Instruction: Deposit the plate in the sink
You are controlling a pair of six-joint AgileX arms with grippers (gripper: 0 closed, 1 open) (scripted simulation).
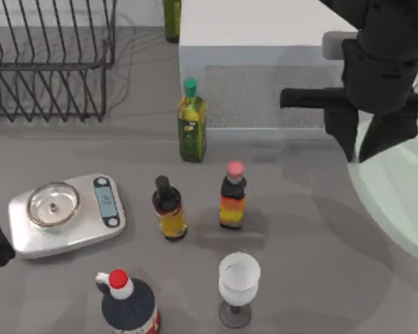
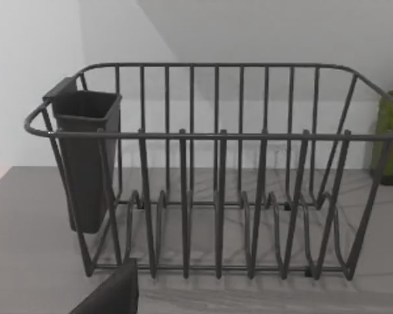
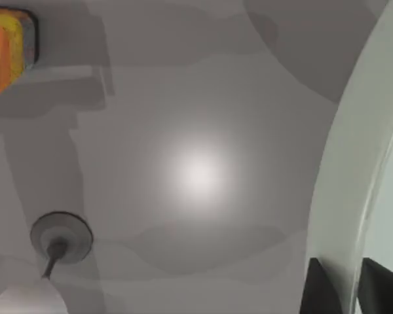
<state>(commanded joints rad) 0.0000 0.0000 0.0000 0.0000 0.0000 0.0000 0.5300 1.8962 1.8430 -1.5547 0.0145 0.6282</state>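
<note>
Black fingers of your right gripper (image 1: pixel 362 149) pinch the plate (image 1: pixel 397 202) rim at the table's right edge, as the right wrist view shows. Keep that pinch firm and the plate level as you carry it to the sink (image 1: pixel 265 90) at the far edge. Being round, it lies flat with no long axis. Left arm is parked by the rack (image 2: pixel 216 170).

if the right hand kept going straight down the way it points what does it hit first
Nothing new: the right hand already straddles the plate rim, so going on, it would likely press plate and fingers into the table.
</note>
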